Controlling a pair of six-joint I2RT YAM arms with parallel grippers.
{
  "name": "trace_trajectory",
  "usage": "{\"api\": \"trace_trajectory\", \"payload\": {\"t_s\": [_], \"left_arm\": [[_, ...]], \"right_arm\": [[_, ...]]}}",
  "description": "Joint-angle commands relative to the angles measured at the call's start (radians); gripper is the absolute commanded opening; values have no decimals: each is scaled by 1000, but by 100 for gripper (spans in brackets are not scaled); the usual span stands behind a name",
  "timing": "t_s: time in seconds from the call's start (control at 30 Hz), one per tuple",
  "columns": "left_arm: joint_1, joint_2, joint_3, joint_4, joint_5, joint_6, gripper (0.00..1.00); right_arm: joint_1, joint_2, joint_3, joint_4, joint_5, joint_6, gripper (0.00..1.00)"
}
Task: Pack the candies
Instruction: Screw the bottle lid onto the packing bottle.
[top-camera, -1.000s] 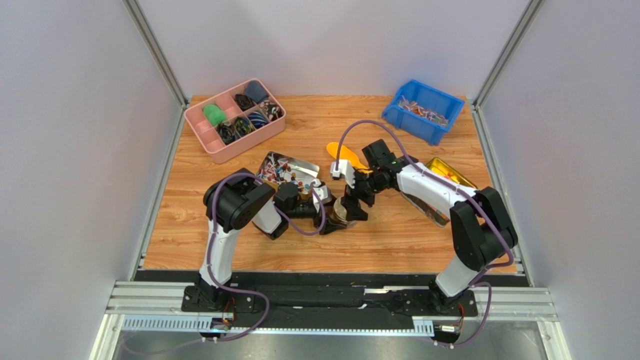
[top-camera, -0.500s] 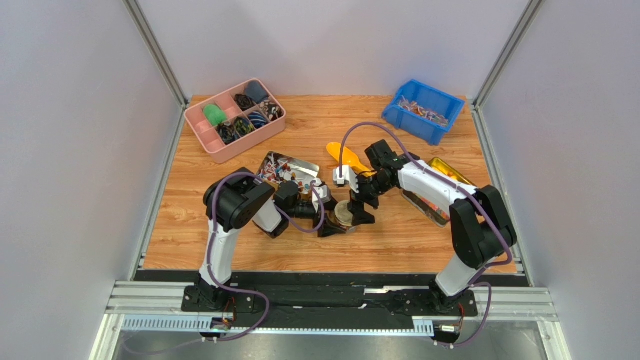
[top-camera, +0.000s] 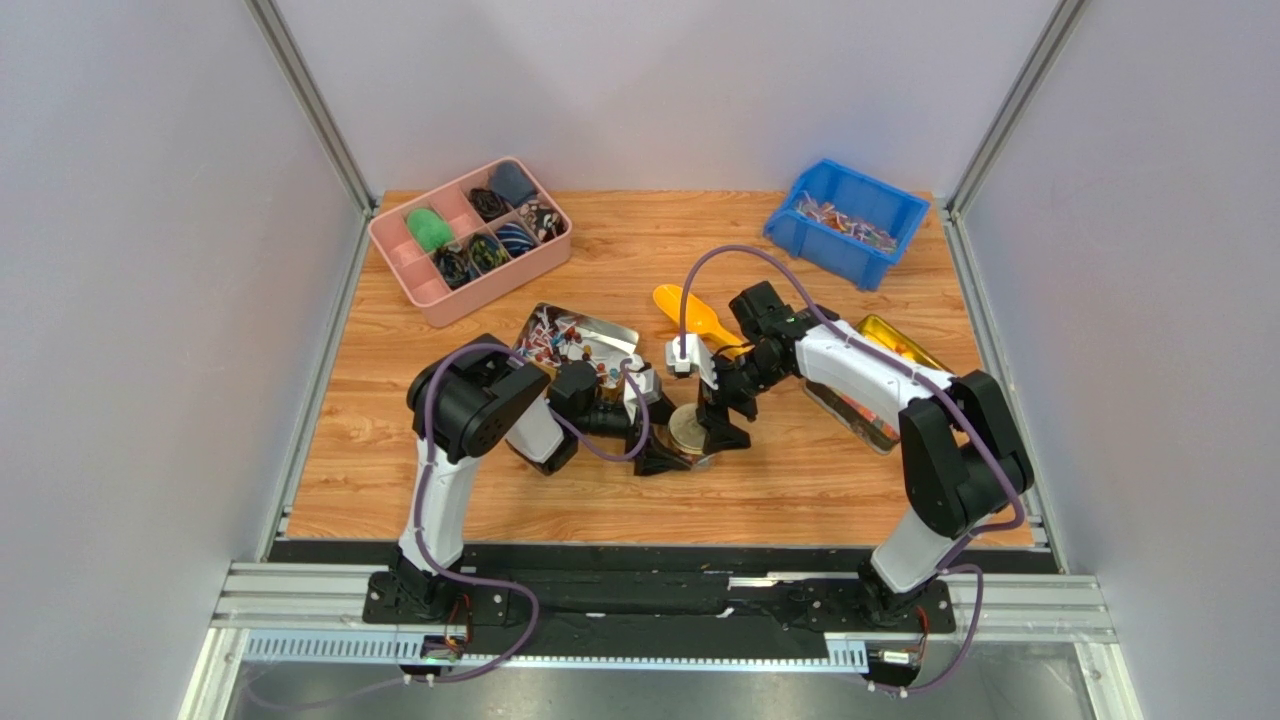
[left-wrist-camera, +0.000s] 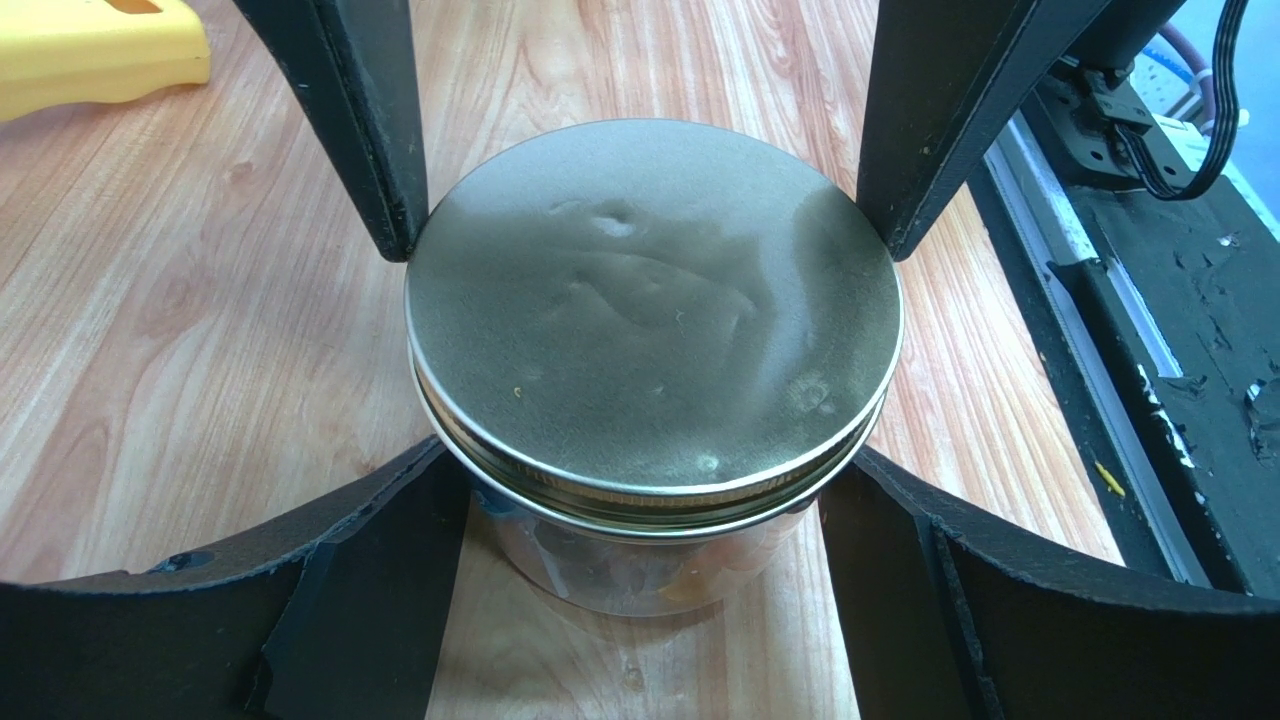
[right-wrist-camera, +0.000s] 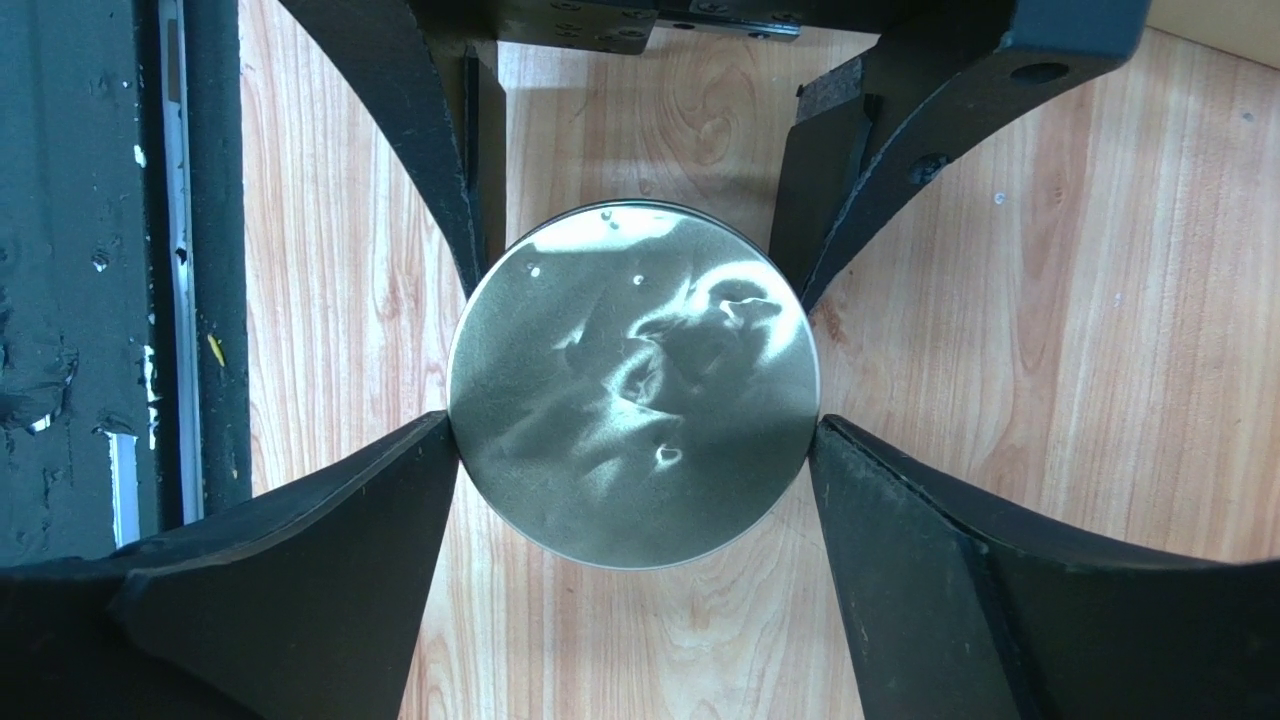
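A clear jar (left-wrist-camera: 646, 555) with a round metal lid (left-wrist-camera: 654, 308) stands on the wooden table (top-camera: 812, 465) at the centre. My left gripper (left-wrist-camera: 639, 465) is shut on the jar's body from the side. My right gripper (right-wrist-camera: 633, 428) comes from above, and its jaws are closing on opposite edges of the lid (right-wrist-camera: 634, 383). In the top view both grippers meet at the jar (top-camera: 691, 437). Something orange shows dimly through the glass. The wrapped candies (top-camera: 564, 339) lie in a metal tin behind my left gripper (top-camera: 661, 446).
An orange scoop (top-camera: 684, 311) lies behind my right gripper (top-camera: 721, 408). A tray with yellow gummies (top-camera: 890, 356) sits under the right arm. A blue bin (top-camera: 845, 221) with small wrapped items stands at the back right. A pink divided box (top-camera: 469, 237) stands at the back left.
My right gripper has moved a little toward the near edge. The left gripper and jar have shifted slightly toward the near edge.
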Motion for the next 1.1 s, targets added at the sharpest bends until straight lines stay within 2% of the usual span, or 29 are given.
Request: {"api": "trace_trajectory", "payload": {"t_s": [0.0,0.23,0.67,0.87,0.9,0.97,1.07], "left_arm": [[-1,1,16,228,34,-6,36],[-1,-19,-6,200,-68,71,36],[-1,-44,-15,135,-189,138,35],[-1,-51,-19,105,-180,155,46],[-1,-53,-19,96,-174,158,53],[-1,-62,-27,70,-172,174,62],[-1,-84,-42,27,-172,210,83]], "right_arm": [[-2,3,31,-2,-30,0,88],[1,0,3,56,24,115,81],[86,-34,-95,274,213,362,80],[89,-53,-61,232,229,344,89],[87,-57,-57,220,230,336,92],[87,-66,-42,190,240,322,94],[81,-75,-25,156,251,305,95]]}}
